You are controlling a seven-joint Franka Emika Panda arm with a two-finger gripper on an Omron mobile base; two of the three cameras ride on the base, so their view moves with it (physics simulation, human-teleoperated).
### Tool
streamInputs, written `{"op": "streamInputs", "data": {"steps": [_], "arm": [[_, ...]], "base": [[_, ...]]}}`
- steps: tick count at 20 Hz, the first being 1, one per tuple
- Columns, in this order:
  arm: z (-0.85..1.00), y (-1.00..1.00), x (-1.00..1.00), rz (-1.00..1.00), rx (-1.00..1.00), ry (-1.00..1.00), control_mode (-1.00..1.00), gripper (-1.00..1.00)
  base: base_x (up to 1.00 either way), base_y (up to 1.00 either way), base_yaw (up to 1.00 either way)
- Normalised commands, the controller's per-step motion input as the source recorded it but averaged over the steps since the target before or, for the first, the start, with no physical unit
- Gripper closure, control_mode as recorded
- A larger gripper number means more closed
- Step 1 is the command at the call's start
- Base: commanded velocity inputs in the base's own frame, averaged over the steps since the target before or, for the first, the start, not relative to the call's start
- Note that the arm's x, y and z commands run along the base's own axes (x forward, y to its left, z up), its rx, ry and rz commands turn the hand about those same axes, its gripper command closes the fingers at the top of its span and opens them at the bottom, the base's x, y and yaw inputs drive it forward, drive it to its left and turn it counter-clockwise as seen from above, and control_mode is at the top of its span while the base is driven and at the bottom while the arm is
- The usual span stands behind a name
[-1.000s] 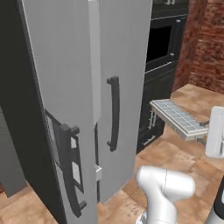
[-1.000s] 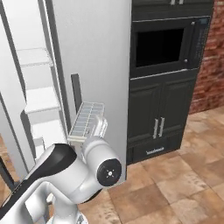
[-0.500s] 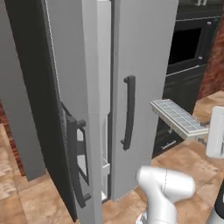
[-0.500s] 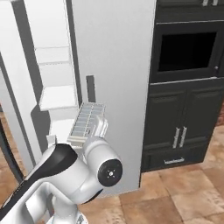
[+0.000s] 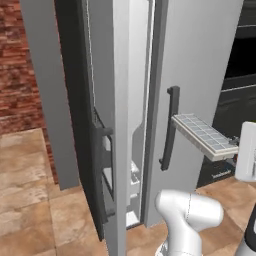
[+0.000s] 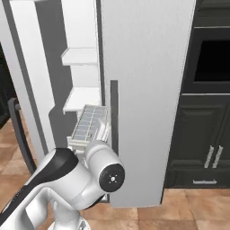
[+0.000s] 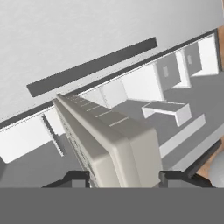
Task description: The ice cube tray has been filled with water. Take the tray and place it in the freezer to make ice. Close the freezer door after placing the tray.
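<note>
- the whole scene has slid across both base views since the earlier frames, so the base and its cameras have moved; the fridge has not shifted by itself.
- in the left base view the freezer door (image 5: 102, 150) now stands at centre-left, open, its dark handle (image 5: 100, 170) edge-on; earlier it sat further left.
- the wider plain door (image 5: 195, 85) now covers the upper right of that view, where the dark oven (image 5: 242, 65) took up more room before.
- the ice cube tray (image 5: 204, 135) is in the air at middle right of the left base view, roughly level, just right of the plain door's bar handle (image 5: 170, 127), much where it was in the frame earlier.
- in the right base view the tray (image 6: 90, 123) sits at centre-left, before the open freezer (image 6: 81, 72), below its white shelves (image 6: 80, 56); it was at much the same spot before.
- the tool (image 7: 124, 177) is clenched on the tray's near short end in the hand view, a dark finger (image 7: 76, 176) showing on each side.
- the water (image 5: 207, 134) shows as bluish cells on top.
</note>
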Motion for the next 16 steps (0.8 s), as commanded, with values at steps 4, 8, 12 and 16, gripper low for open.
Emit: {"op": "streamInputs", "data": {"steps": [4,8,12,16], "arm": [[0.0,0.0,0.0,0.0,0.0,0.0,1.0,1.0],[0.0,0.0,0.0,0.0,0.0,0.0,1.0,1.0],[0.0,0.0,0.0,0.0,0.0,0.0,1.0,1.0],[0.0,0.0,0.0,0.0,0.0,0.0,1.0,1.0]], "base": [[0.0,-0.38,0.36],[0.0,-0.31,0.35],[0.0,-0.31,0.34],[0.0,-0.31,0.34]]}}
